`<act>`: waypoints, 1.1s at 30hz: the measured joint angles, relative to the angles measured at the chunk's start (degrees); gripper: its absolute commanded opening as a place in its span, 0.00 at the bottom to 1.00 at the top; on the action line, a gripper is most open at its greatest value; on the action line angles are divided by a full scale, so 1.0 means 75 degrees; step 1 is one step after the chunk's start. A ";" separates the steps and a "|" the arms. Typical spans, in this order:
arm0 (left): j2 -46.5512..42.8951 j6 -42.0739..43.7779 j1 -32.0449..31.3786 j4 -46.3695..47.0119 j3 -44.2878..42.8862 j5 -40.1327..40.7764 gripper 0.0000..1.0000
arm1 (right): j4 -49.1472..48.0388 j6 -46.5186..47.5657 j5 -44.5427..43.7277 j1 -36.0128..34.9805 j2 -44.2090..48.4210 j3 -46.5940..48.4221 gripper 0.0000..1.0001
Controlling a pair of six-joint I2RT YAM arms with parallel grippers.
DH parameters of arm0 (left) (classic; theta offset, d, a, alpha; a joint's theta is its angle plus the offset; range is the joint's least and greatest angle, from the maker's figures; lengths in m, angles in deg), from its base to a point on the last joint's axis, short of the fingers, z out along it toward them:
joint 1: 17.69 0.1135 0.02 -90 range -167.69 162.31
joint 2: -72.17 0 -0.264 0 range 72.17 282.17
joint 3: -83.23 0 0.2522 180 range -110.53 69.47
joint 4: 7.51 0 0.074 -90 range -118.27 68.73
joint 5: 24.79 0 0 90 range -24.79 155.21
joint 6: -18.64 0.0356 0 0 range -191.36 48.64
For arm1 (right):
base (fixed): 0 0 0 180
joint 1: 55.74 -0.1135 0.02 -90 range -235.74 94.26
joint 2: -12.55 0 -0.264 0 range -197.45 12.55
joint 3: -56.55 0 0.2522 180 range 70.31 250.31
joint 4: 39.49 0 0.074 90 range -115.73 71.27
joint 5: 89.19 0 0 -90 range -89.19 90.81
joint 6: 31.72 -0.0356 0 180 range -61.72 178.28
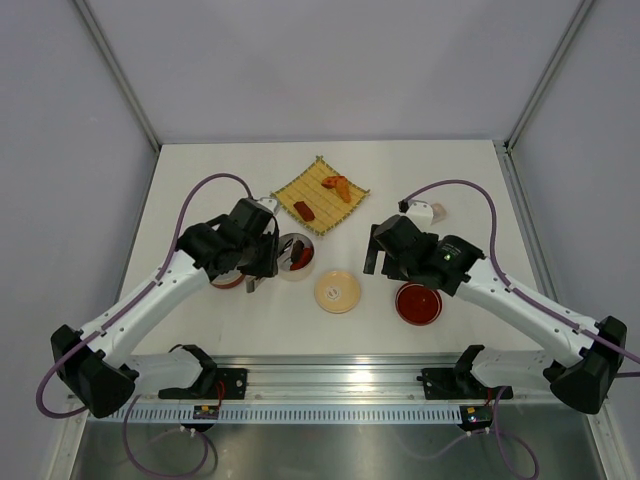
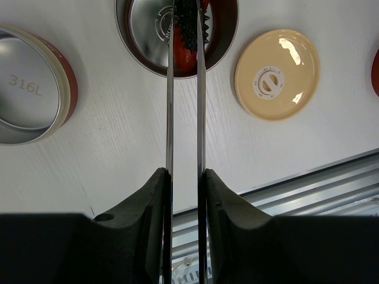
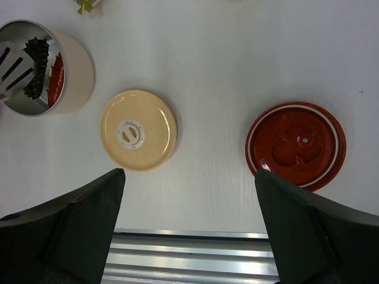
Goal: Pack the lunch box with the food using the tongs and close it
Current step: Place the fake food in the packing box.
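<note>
tongs [image 2: 170, 118] between left jaws, tips in lunch box [image 2: 145, 32], beside food [image 2: 189, 32]

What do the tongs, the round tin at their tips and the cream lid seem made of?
The tongs look like polished steel: thin silver arms with mirror-like reflections. The lunch box also looks like steel, its inside wall grey and shiny. The cream lid seems glossy plastic, though glazed ceramic is possible: smooth, with bright highlights.

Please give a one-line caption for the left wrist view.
Left pincer grips the tongs, whose tips are beside dark food inside the lunch box; lid beside.
</note>
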 measured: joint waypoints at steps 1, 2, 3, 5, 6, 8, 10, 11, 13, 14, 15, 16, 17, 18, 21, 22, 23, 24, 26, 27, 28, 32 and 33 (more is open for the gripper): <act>0.0003 0.0000 0.0000 -0.0006 0.0000 -0.0015 0.18 | 0.0000 -0.0003 0.0000 0.0000 0.0017 -0.0003 1.00; 0.0003 0.0000 0.0000 -0.0006 0.0000 -0.0023 0.19 | -0.0003 -0.0003 0.0000 0.0000 0.0032 -0.0003 0.99; 0.0003 0.0000 0.0000 -0.0003 0.0000 -0.0032 0.20 | 0.0000 -0.0006 0.0000 0.0000 0.0038 -0.0003 0.99; 0.0003 -0.0003 0.0000 -0.0012 0.0003 -0.0038 0.25 | 0.0000 -0.0006 0.0000 0.0000 0.0041 -0.0006 1.00; 0.0003 -0.0003 0.0000 -0.0009 0.0000 -0.0038 0.31 | -0.0003 -0.0006 0.0000 -0.0003 0.0044 -0.0012 0.99; 0.0003 -0.0006 0.0000 -0.0015 0.0000 -0.0038 0.37 | -0.0003 -0.0006 0.0000 -0.0003 0.0044 -0.0029 0.99; 0.0003 -0.0015 0.0000 -0.0023 0.0000 -0.0038 0.42 | 0.0000 -0.0006 0.0000 -0.0003 0.0047 -0.0047 0.99; 0.0003 -0.0023 0.0000 -0.0026 0.0000 -0.0038 0.42 | -0.0006 -0.0006 0.0003 -0.0003 0.0047 -0.0055 0.99; 0.0003 -0.0032 0.0000 -0.0029 0.0000 -0.0038 0.45 | -0.0006 -0.0006 0.0003 -0.0003 0.0052 -0.0085 0.99; 0.0003 -0.0038 0.0000 -0.0029 0.0000 -0.0041 0.48 | -0.0003 -0.0009 0.0006 -0.0003 0.0064 -0.0108 1.00; 0.0003 -0.0038 0.0000 -0.0029 0.0000 -0.0041 0.48 | -0.0003 -0.0009 0.0006 0.0000 0.0076 -0.0131 1.00; 0.0003 -0.0055 0.0000 -0.0029 0.0000 -0.0041 0.48 | -0.0006 -0.0012 0.0006 -0.0003 0.0087 -0.0146 1.00; 0.0003 -0.0052 0.0000 -0.0029 0.0000 -0.0041 0.49 | 0.0000 -0.0012 0.0009 -0.0003 0.0111 -0.0160 0.99; 0.0003 -0.0055 0.0000 -0.0029 -0.0003 -0.0041 0.49 | 0.0003 -0.0015 0.0006 -0.0003 0.0131 -0.0166 1.00; 0.0003 -0.0058 0.0000 -0.0058 -0.0058 -0.0038 0.46 | 0.0003 -0.0020 0.0003 -0.0003 0.0213 -0.0172 0.99; 0.0009 -0.0061 0.0000 -0.0099 -0.0125 -0.0026 0.45 | 0.0003 -0.0020 0.0003 -0.0003 0.0239 -0.0172 1.00; 0.0009 -0.0061 0.0000 -0.0125 -0.0210 -0.0015 0.45 | 0.0003 -0.0020 0.0003 -0.0003 0.0259 -0.0172 0.99; 0.0009 -0.0061 0.0000 -0.0149 -0.0289 0.0003 0.44 | 0.0003 -0.0020 0.0003 -0.0003 0.0268 -0.0172 0.99; 0.0009 -0.0064 0.0000 -0.0189 -0.0525 0.0070 0.44 | 0.0003 -0.0026 0.0003 -0.0003 0.0274 -0.0172 0.99; 0.0009 -0.0061 0.0000 -0.0192 -0.0659 0.0105 0.44 | 0.0006 -0.0026 0.0003 -0.0003 0.0274 -0.0172 1.00; 0.0009 -0.0061 0.0000 -0.0181 -0.0784 0.0146 0.44 | 0.0003 -0.0026 0.0000 -0.0003 0.0274 -0.0172 0.99; 0.0108 -0.0058 0.0000 -0.0102 -0.1151 0.0268 0.43 | 0.0003 -0.0026 0.0003 -0.0003 0.0259 -0.0172 0.99; 0.0163 -0.0055 0.0000 -0.0085 -0.1198 0.0271 0.43 | 0.0003 -0.0023 0.0003 -0.0003 0.0245 -0.0169 1.00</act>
